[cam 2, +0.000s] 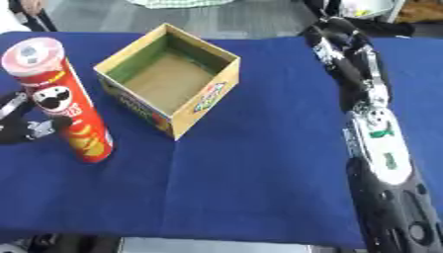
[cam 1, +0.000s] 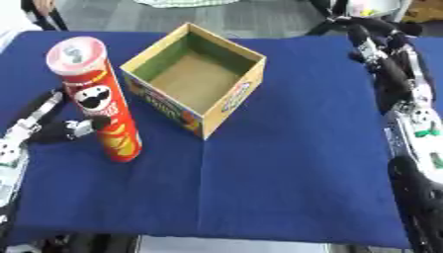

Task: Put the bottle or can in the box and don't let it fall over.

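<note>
A tall red chip can (cam 1: 102,106) with a pale lid stands upright on the blue cloth at the left. To its right, apart from it, sits an open cardboard box (cam 1: 232,96) with an empty brown floor, turned corner-on to me. My left hand (cam 1: 54,129) lies low against the can's left side. Its fingers (cam 1: 41,107) stretch straight toward the can's back, and its thumb (cam 1: 97,123) reaches the can's front. My right hand (cam 1: 374,35) hangs far off at the back right, beyond the box.
The blue cloth (cam 1: 286,178) covers the table to its front edge. My right arm (cam 2: 380,133) runs along the whole right side. Chair legs and floor show past the far edge.
</note>
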